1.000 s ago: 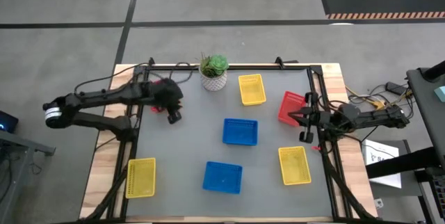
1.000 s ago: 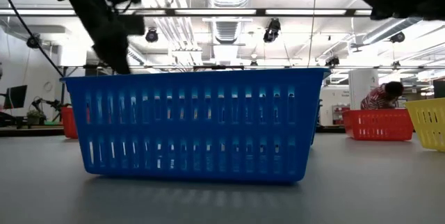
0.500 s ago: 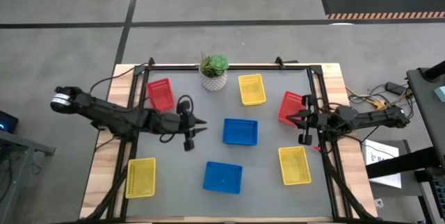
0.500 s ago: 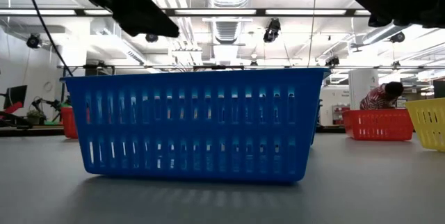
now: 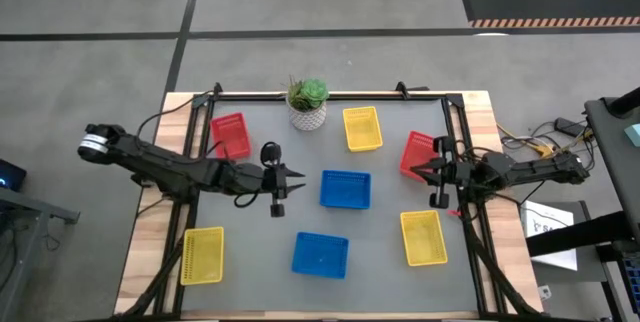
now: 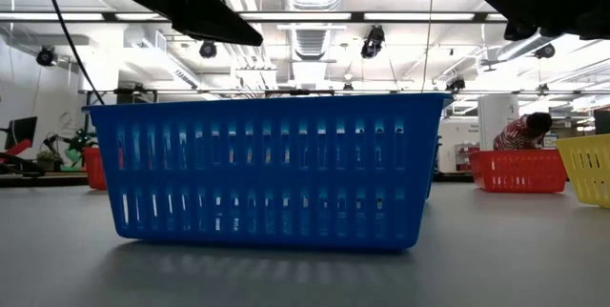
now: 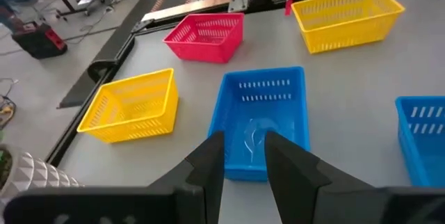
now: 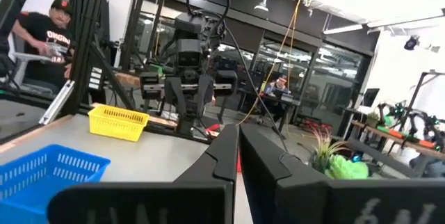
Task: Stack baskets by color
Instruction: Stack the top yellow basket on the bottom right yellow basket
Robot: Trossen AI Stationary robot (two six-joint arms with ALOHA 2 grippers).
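Note:
Seven baskets stand apart on the grey table: red ones at the far left (image 5: 230,134) and at the right edge (image 5: 420,152), blue ones in the middle (image 5: 345,189) and nearer (image 5: 320,254), and three yellow ones (image 5: 362,128) (image 5: 422,237) (image 5: 202,255). My left gripper (image 5: 301,175) hangs open and empty above the table, just left of the middle blue basket (image 7: 263,116), its fingers pointing at it. My right gripper (image 5: 417,169) is shut and empty, raised beside the right red basket.
A green plant in a white pot (image 5: 307,102) stands at the far edge between the red and yellow baskets. A black frame (image 5: 455,122) runs around the table. Bare grey surface lies left of the blue baskets and between the two rows.
My left gripper has swung from above the far-left red basket toward the table's middle and tipped up from pointing down to almost level, facing the middle blue basket. The red basket, hidden under it before, now shows standing alone. In the last half second the gripper has barely moved.

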